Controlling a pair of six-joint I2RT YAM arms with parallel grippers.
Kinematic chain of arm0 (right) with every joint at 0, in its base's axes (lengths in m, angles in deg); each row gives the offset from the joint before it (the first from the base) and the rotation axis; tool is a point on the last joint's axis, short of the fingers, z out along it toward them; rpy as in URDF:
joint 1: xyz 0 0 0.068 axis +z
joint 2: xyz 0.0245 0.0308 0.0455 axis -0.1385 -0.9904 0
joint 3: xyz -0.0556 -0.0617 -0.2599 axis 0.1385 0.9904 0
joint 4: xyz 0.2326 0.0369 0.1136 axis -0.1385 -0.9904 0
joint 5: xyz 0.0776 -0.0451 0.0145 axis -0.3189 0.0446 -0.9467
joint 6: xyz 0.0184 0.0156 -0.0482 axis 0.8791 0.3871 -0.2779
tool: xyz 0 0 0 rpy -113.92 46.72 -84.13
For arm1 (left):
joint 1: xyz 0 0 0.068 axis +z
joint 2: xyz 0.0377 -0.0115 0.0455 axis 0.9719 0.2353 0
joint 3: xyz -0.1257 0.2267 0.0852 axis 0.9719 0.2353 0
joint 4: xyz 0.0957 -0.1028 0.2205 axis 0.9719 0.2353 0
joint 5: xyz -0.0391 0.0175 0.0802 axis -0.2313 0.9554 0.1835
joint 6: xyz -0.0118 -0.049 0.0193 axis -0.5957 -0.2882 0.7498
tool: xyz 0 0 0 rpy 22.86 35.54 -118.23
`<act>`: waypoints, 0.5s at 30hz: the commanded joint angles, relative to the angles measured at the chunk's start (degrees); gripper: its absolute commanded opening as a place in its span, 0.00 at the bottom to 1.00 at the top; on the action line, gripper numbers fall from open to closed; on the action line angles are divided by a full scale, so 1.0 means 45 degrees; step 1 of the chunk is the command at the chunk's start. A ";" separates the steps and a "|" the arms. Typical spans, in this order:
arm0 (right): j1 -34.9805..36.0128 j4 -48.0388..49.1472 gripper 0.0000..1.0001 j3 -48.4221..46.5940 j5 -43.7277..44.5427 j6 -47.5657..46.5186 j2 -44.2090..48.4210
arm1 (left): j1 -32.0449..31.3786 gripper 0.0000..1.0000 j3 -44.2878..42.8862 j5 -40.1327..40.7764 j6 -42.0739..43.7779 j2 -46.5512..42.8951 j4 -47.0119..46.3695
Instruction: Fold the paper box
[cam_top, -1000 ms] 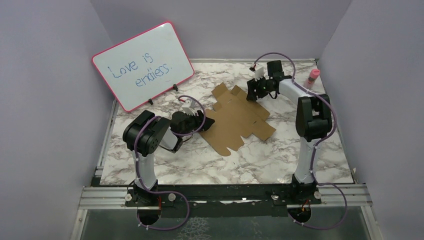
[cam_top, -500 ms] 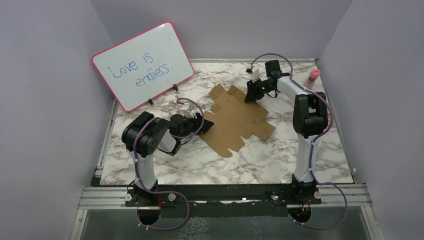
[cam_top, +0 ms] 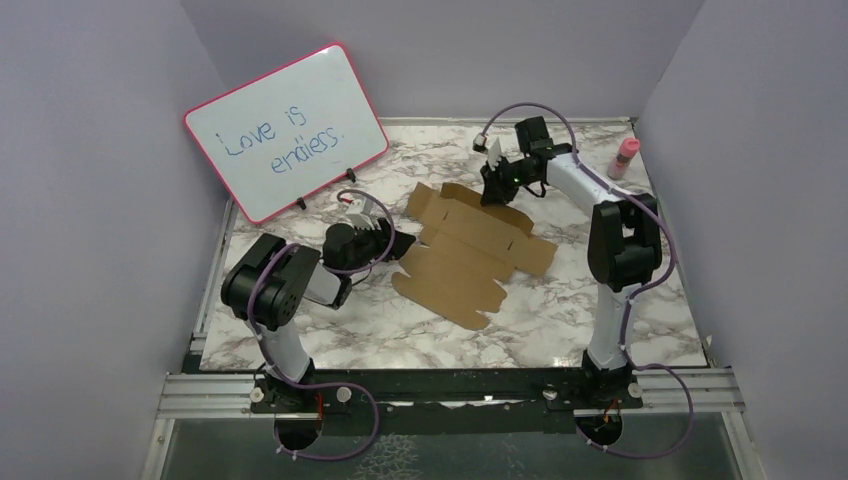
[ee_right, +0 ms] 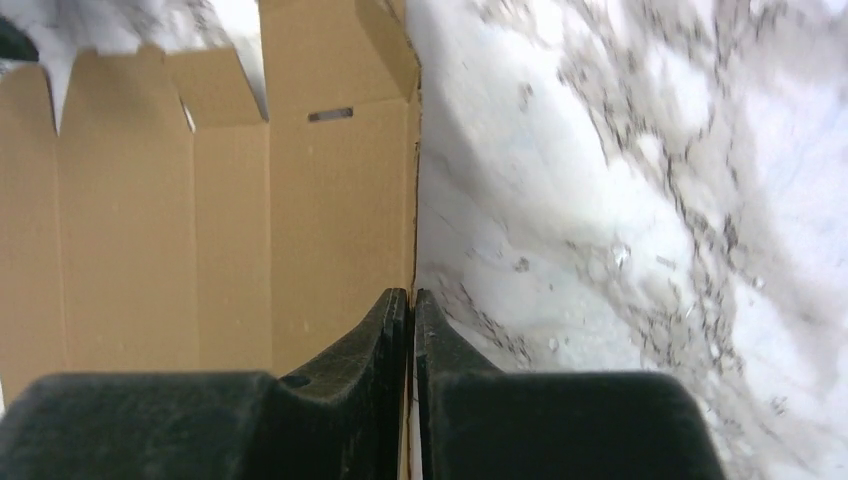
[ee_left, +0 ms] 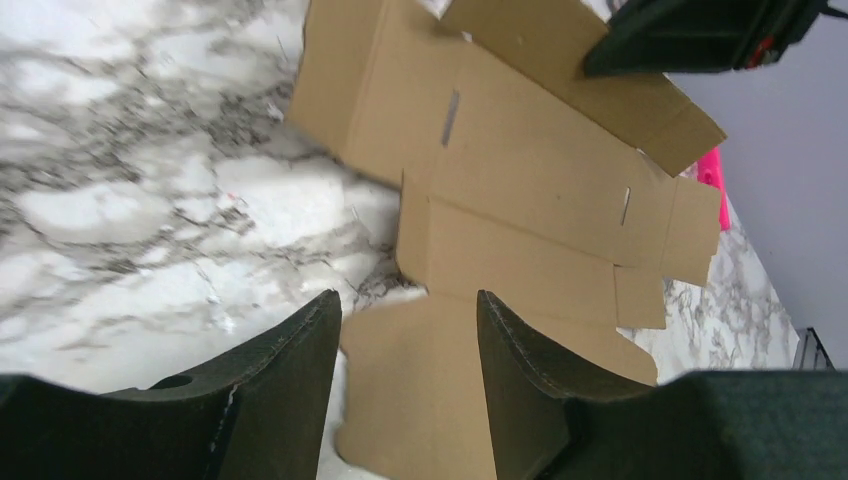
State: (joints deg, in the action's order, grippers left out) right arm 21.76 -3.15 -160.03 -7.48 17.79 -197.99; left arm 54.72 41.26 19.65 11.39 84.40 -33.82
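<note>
The paper box (cam_top: 470, 255) is a flat brown die-cut sheet lying mid-table on the marble top. My right gripper (cam_top: 490, 190) is at the sheet's far edge. In the right wrist view its fingers (ee_right: 395, 330) are shut on that thin edge of the paper box (ee_right: 200, 230). My left gripper (cam_top: 398, 243) is low at the sheet's left end and is open. In the left wrist view a rounded flap of the paper box (ee_left: 520, 190) shows in the gap of the left gripper (ee_left: 408, 310), with neither finger pinching it.
A pink-framed whiteboard (cam_top: 285, 130) leans at the back left. A small pink bottle (cam_top: 627, 155) stands at the back right near the wall. Lilac walls close in three sides, and a metal rail (cam_top: 450, 390) runs along the near edge.
My right gripper has shut on the sheet's far edge and moved left. The sheet has shifted and turned towards the left. My left arm has drawn back to the left, jaws unchanged.
</note>
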 commanded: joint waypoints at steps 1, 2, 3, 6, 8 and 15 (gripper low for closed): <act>0.1094 -0.0167 0.12 0.0053 0.1507 -0.1182 0.1187 | 0.0837 0.54 -0.0054 -0.0314 0.0381 -0.1352 0.0507; 0.1345 -0.0159 0.12 0.0028 0.1923 -0.1343 0.1300 | 0.0998 0.54 -0.0111 -0.0325 0.0392 -0.1525 0.0588; 0.1605 -0.0138 0.12 0.0020 0.2429 -0.1485 0.1400 | 0.1172 0.54 -0.0177 -0.0360 0.0442 -0.1691 0.0717; 0.2188 0.0016 0.12 0.0032 0.3477 -0.1797 0.1741 | 0.1588 0.54 -0.0412 -0.0336 0.0600 -0.2082 0.1098; 0.2515 0.0305 0.12 0.0207 0.4060 -0.1978 0.2043 | 0.1846 0.54 -0.0487 -0.0274 0.0681 -0.2324 0.1221; 0.3255 0.1554 0.12 0.1528 0.4585 -0.2968 0.3266 | 0.2735 0.55 -0.0797 0.0059 0.0828 -0.3052 0.1635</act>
State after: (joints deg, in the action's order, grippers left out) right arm 35.40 -0.20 -155.75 10.07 8.28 -187.11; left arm 65.25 39.93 19.57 13.60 73.06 -27.80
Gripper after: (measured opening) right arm 0.121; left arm 0.543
